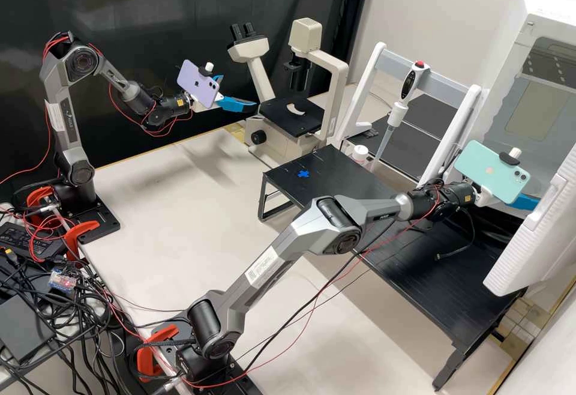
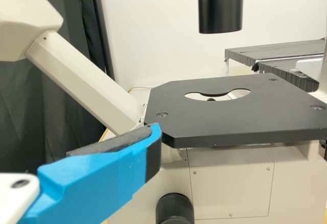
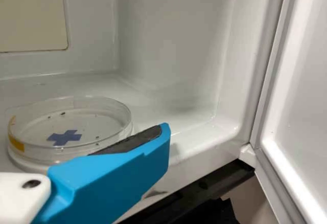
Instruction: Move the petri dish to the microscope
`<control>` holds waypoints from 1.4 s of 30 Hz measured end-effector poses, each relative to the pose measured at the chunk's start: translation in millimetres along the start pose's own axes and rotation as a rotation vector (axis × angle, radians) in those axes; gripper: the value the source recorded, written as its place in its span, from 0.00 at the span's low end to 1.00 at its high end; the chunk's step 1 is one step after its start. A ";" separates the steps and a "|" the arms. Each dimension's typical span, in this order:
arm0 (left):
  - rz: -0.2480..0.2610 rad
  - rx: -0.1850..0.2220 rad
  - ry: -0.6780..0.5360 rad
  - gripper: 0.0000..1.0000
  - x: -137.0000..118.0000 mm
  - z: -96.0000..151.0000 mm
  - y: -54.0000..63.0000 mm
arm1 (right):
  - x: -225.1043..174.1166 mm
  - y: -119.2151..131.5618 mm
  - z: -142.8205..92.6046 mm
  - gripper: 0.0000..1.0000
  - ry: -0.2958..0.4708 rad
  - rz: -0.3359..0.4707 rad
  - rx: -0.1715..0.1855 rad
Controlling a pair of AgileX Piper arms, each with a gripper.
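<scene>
Nearest the camera, the right arm (image 1: 264,275) spans the surface (image 1: 390,245), with the right tool (image 1: 528,202) spread at the open side of the white chamber (image 1: 543,8). Inside, the dish (image 3: 76,124) sits on the chamber's floor near its front edge, just beside a finger of that tool; whether they touch can't be told. The left tool (image 1: 239,92), also spread, is near a corner of the stage of the microscope (image 1: 329,98). A blue cross (image 1: 303,173) marks the surface near its microscope-side edge.
</scene>
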 end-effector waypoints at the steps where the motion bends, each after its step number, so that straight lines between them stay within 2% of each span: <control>1: 0.000 0.000 0.000 1.00 0.0 0.0 0.0 | -0.1 0.9 -1.1 0.00 0.003 0.000 0.002; 11: 0.000 0.000 0.000 1.00 0.0 0.0 0.0 | 0.2 -4.1 -3.1 0.00 0.025 -0.054 0.025; 14: 0.000 0.000 0.000 1.00 0.0 0.0 0.0 | 0.2 -4.6 -3.2 0.00 0.026 -0.060 0.022; 23: 0.000 0.000 0.000 1.00 0.0 0.0 0.0 | -0.2 -6.3 6.1 0.00 0.008 -0.069 0.018; 30: 0.000 0.000 0.000 1.00 0.0 0.0 0.0 | -1.0 -8.9 15.4 0.00 0.013 -0.075 0.058; 42: 0.000 0.000 0.000 1.00 0.0 0.0 0.0 | -3.8 -5.9 19.4 0.00 0.016 -0.073 0.060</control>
